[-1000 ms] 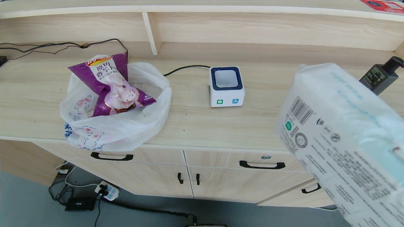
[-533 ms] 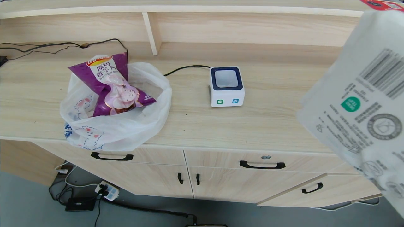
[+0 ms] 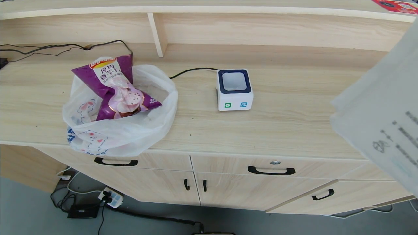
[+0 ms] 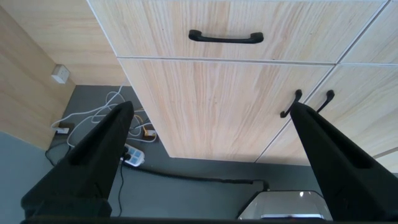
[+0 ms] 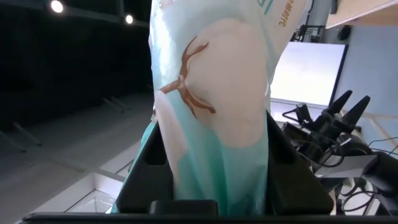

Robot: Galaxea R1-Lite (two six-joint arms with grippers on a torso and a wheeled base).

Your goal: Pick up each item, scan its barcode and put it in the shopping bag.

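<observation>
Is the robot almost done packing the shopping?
Partly. The purple chip bag already sits in the shopping bag. The right gripper holds a white pack, raised off to the right. That pack is not yet over the scanner, and bagging comes after.

The bench (image 3: 202, 130) is pale wood-grain board, matt and smooth, and the drawer fronts (image 4: 236, 81) below it have the same finish. Their handles (image 3: 271, 170) are matt black. The bag (image 3: 130, 137) is thin, milky, half-clear plastic film, creased and softly shiny. The chips (image 3: 114, 94) are in glossy purple foil-like plastic, wrinkled and catching the light. The scanner (image 3: 234, 89) is smooth white hard plastic with a glossy window on top. Its cable (image 3: 192, 69) is black and rubbery-looking. The pack (image 3: 382, 120) is wrapped in soft, cloudy white film with a faint sheen, puckered where the right pincer (image 5: 214, 137) squeezes it. Both that pincer and the left pincer (image 4: 211, 112) look like matt black plastic.
</observation>
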